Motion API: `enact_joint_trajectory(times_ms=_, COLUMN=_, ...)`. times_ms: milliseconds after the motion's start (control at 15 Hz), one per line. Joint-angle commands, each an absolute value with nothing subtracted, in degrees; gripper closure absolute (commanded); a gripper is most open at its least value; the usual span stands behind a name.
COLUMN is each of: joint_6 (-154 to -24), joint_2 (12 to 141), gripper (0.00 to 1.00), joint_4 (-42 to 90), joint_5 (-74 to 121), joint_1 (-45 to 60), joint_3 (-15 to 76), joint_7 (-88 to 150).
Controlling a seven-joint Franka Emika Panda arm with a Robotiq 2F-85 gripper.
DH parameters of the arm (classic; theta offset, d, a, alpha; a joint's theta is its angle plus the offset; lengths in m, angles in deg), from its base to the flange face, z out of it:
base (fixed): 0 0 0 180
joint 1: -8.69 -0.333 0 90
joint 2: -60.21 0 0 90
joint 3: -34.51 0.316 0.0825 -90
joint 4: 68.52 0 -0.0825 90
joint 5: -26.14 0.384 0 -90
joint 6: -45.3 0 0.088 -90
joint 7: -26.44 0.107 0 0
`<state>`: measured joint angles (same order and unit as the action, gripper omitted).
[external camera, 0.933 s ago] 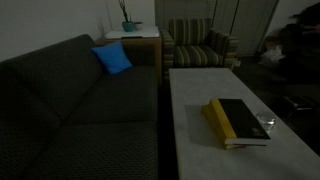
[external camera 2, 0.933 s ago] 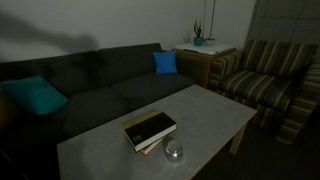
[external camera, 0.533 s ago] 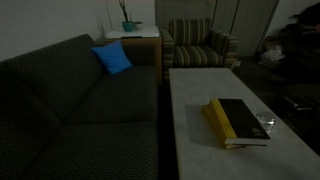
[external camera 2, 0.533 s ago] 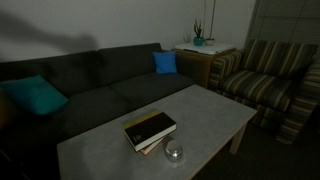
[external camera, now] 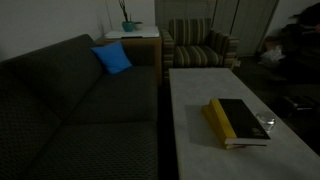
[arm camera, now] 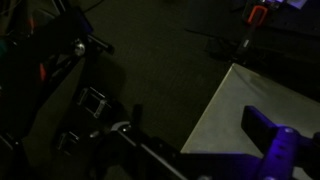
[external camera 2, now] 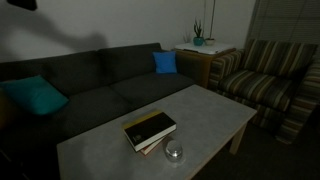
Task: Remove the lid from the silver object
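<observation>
The silver object [external camera: 265,126] is a small, low, shiny round container on the pale coffee table [external camera: 200,90], right beside a black book with a yellow edge [external camera: 238,120]. Both exterior views show it [external camera 2: 174,152], near the table's front edge and next to the book [external camera 2: 149,128]. Its lid is on. My gripper [arm camera: 165,150] shows only in the wrist view, far from the container. It looks down at a table corner [arm camera: 250,95] and dark floor. One finger [arm camera: 268,130] stands far to the right, with nothing between the jaws.
A dark sofa [external camera 2: 90,85] with blue cushions [external camera 2: 165,62] runs along the table. A striped armchair [external camera 2: 262,80] and a side table with a plant [external camera 2: 198,42] stand beyond. Tripod legs and cables [arm camera: 70,70] lie on the floor by the table corner.
A dark shape has come into the top left corner of an exterior view. The container, the book and the table have not moved.
</observation>
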<state>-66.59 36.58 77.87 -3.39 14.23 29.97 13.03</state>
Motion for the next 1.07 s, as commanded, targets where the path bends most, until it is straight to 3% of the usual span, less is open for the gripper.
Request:
enact_joint_trajectory(times_ms=0, joint_6=-64.3, joint_2=50.9, gripper=0.00, joint_4=66.3, joint_5=-5.0, joint_1=11.8, joint_3=31.5, joint_7=7.9)
enact_joint_trajectory(times_ms=400, joint_6=-63.8, joint_2=67.1, gripper=0.00, joint_4=53.4, joint_5=-4.9, joint_1=10.1, joint_3=32.3, joint_7=-6.1)
enact_joint_trajectory(times_ms=467, joint_6=-66.1, joint_2=62.5, gripper=0.00, joint_4=58.1, joint_5=-4.2, joint_1=10.2, joint_3=32.4, joint_7=-1.4)
enact_joint_trajectory(times_ms=1000, joint_6=-69.9, joint_2=68.2, gripper=0.00, joint_4=53.4, joint_5=-4.4, joint_1=10.9, joint_3=32.2, joint_7=-11.4)
